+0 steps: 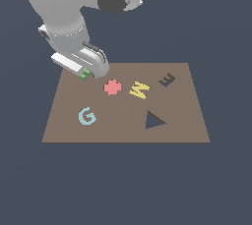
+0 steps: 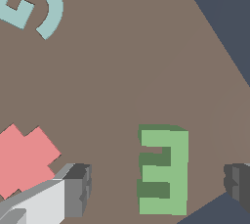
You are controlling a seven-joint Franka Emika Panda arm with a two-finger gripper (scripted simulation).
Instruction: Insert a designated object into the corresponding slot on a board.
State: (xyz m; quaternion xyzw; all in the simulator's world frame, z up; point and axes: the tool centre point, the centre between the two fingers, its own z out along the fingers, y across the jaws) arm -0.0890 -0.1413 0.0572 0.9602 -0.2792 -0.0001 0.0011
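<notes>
The green E-shaped piece [image 1: 85, 75] lies flat on the brown board [image 1: 123, 131] near its far corner on the exterior view's left. My gripper [image 1: 89, 72] is low over it and mostly hides it. In the wrist view the green piece [image 2: 165, 169] lies between my two fingers [image 2: 78, 189], with a gap on each side, so the gripper [image 2: 158, 186] is open around it. The dark E-shaped slot [image 1: 167, 79], tilted, is near the board's far corner on the exterior view's right.
A pink cross [image 1: 112, 87] lies close beside the gripper and shows in the wrist view [image 2: 24, 162]. A yellow W [image 1: 139, 90] sits between cross and slot. A teal G [image 1: 87, 116] and a dark triangular recess [image 1: 153, 120] are nearer the front.
</notes>
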